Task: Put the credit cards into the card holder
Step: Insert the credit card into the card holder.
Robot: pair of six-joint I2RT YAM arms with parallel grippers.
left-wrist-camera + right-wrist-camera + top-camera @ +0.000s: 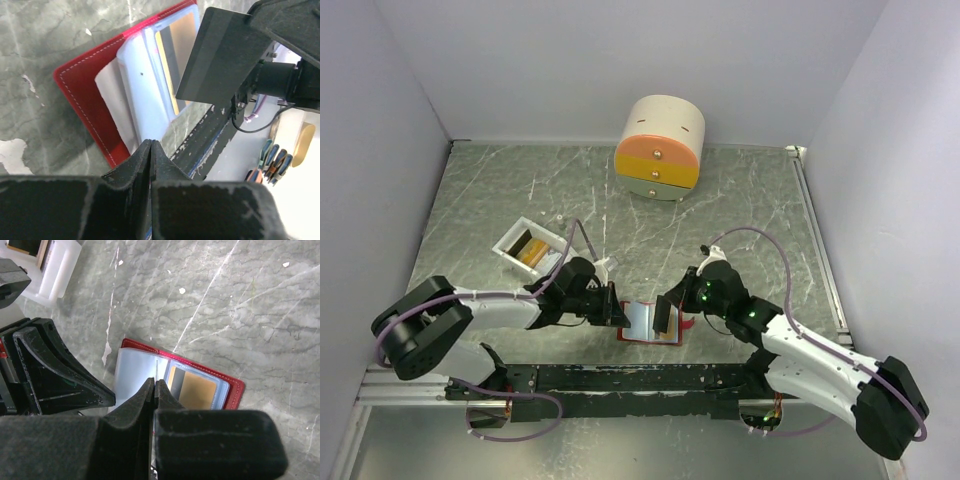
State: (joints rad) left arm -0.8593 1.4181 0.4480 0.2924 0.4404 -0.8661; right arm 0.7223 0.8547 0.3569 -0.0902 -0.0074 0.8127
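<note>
Cards [528,250], orange-gold and dark, lie stacked in the white tray [506,243] at the far left, well apart from both grippers. The right claw carries a black one.

Next comes the left gripper [613,305], low over the table at the left edge of the holder [642,320]. Its wrist view shows the fingers [135,165] pressed tight together, with the tips right at the near rim of the pale sleeves [145,95]. Whether a sleeve edge is caught between them I cannot tell.

The holder lies open and flat on the table between the two arms, red cover down and sleeves up. One gold card [196,391] sits already inside a clear pocket on its right half.

The right gripper [665,314] hangs over that half, clenched as well. In its own view the black card it holds stands edge-on out of the fingertips.

My reading is that one card is lodged and the step in hand is bringing the black card to the holder while the left gripper tends the sleeves. The next move calls for the right claw to slide its black card into a pocket, while the other keeps the holder from sliding. The card must then meet the pocket mouth nearly flat and square, since the film is limp and will likely buckle.
</note>
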